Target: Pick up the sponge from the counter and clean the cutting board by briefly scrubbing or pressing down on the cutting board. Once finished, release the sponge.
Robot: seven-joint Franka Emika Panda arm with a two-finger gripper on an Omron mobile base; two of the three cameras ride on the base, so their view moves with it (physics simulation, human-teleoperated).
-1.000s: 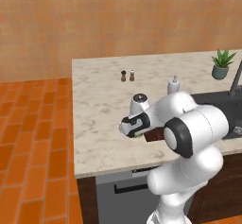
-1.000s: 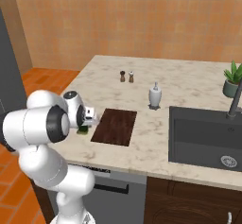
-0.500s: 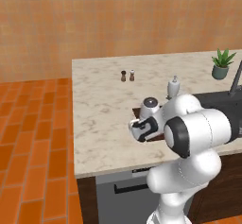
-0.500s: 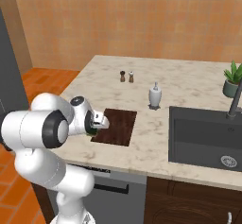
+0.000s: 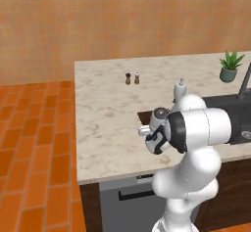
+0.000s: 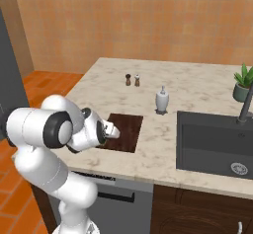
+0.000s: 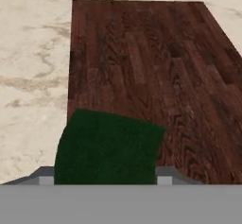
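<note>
Clamping the sponge [image 7: 108, 147] between its fingers, the hand [image 6: 109, 131] hovers over the cutting board [image 7: 151, 72] at the board's end nearest the tabletop's [image 6: 207, 87] front edge. The board lies flat on the tabletop beside the sink [image 6: 217, 139].

A dark green sponge [image 7: 108, 147] is seen on a dark brown wood-grain cutting board [image 7: 156, 62], set on a beige, brown-veined marble counter [image 7: 33, 67].

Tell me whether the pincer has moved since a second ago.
Yes. In the right base view the pincer has shifted right, from the counter onto the cutting board.
</note>
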